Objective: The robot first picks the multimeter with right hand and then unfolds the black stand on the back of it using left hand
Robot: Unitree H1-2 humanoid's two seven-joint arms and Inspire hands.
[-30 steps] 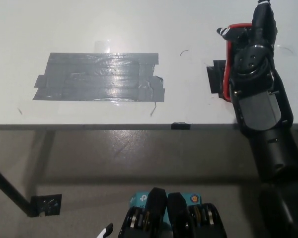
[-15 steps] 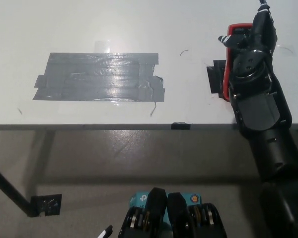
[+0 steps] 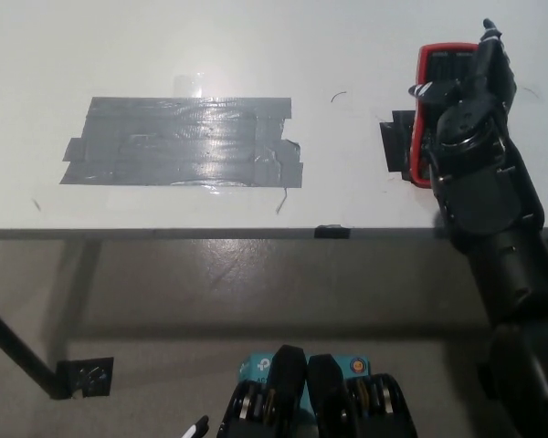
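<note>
While your black right hand [image 3: 466, 119] is grasping the red-cased multimeter [image 3: 436, 68] near the white table's [image 3: 256, 46] right edge, lifting and stand-unfolding are awaiting; your white left hand [image 3: 195, 428] is barely showing, state unclear.

The tape patch [image 3: 183, 141] lies on the table [image 3: 256, 46], multimeter [image 3: 443, 68] well right.
</note>
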